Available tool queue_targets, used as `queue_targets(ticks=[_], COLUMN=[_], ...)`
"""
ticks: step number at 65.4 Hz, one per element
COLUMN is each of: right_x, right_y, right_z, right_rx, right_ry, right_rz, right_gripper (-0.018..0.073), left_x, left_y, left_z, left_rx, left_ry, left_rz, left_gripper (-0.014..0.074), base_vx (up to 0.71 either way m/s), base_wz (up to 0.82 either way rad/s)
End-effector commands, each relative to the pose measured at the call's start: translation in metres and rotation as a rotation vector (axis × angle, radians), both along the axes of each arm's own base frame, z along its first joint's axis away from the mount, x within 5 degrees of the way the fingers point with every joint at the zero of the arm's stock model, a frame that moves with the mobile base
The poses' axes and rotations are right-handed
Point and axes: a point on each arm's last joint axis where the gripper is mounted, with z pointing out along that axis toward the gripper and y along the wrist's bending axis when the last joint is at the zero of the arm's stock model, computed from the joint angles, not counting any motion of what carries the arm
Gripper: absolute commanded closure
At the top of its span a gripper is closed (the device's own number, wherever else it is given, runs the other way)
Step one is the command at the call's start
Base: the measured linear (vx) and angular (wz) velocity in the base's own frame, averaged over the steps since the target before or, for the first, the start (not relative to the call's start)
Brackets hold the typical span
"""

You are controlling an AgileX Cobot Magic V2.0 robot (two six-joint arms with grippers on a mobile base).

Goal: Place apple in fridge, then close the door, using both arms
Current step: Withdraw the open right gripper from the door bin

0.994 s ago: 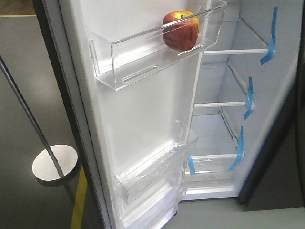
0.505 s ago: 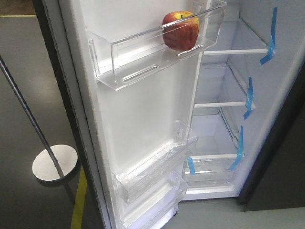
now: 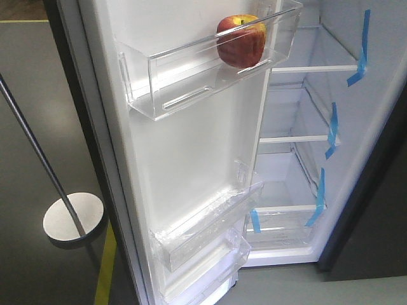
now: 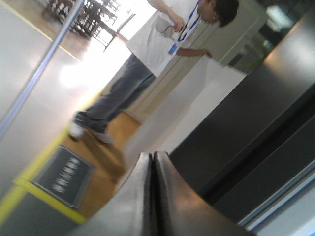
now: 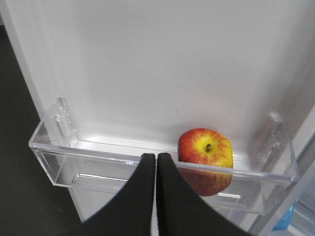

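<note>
Right wrist-mounted view: we are looking down on the apple (image 5: pixel 205 147), which is sitting stem-up in the upper door bin (image 5: pixel 74 162), toward the end of the bin nearest the fridge (image 3: pixel 381 76) compartment. The exterior front-facing view is confirming this: the apple is resting against the clear front wall of that bin on the white inner face of the door (image 3: pixel 191 159), and the door is standing wide open.

Step in hand: we are judging the placing step as done, with the door-closing step not yet begun.

Next move: we are expecting a push on the door to swing it toward the compartment. The push is calling for:
- contact on the dark outer face or the free edge, not on the clear bins;
- a smooth, moderate swing, since the apple is lying loose and could roll along the bin.

Fingers:
- The right fingers (image 5: pixel 140 196) are pressing together with no gap showing. They are holding nothing and hovering in front of the bin, beside the apple and apart from it.
- The left fingers (image 4: pixel 172 196) are also pressing together and gripping nothing. They are pointing toward a dark-grey panel (image 4: pixel 256 123), with a person (image 4: pixel 157 39) standing beyond. We cannot tell whether that panel is the door's outer face, nor whether the fingers are touching it.
</note>
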Motion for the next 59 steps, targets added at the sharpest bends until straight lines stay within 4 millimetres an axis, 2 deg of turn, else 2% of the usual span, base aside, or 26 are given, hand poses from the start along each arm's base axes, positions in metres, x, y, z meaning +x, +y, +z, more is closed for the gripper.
queue_targets(ticks=[1,8,25,34,45,59], right_x=[-0.014,-0.024,-0.086,-0.121,-0.165,-0.201], right_y=[-0.003,-0.006,-0.012,-0.016,-0.02,-0.024], right_z=[0.003,-0.024,-0.083,-0.109,-0.126,-0.125], right_rx=[0.078,0.118,0.137,0.144,0.153,0.169], right_ry=[-0.087,-0.075,-0.015,0.0,-0.046,-0.155], right_rz=[-0.059,-0.104,-0.116,-0.125,-0.116,-0.106], right_gripper=[0.0563,0.0563,0.0563,0.0563,0.0563,0.0563], left_x=[-0.003,-0.004,-0.004,-0.005,-0.006,-0.021], left_y=[0.001,0.002,0.004,0.005,0.004,0.001], left_z=[0.018,0.02,0.021,0.021,0.03,0.081], left_rx=[-0.117,-0.237,-0.519,-0.673,-0.779,-0.703], left_ry=[-0.155,-0.192,-0.248,-0.265,-0.289,-0.411], left_rz=[0.004,0.003,0.003,-0.001,-0.025,-0.09], left_gripper=[0.0603,0.0603,0.0603,0.0603,0.0603,0.0603], base_vx=[0.0,0.0,0.0,0.0,0.0,0.0], base_wz=[0.0,0.0,0.0,0.0,0.0,0.0])
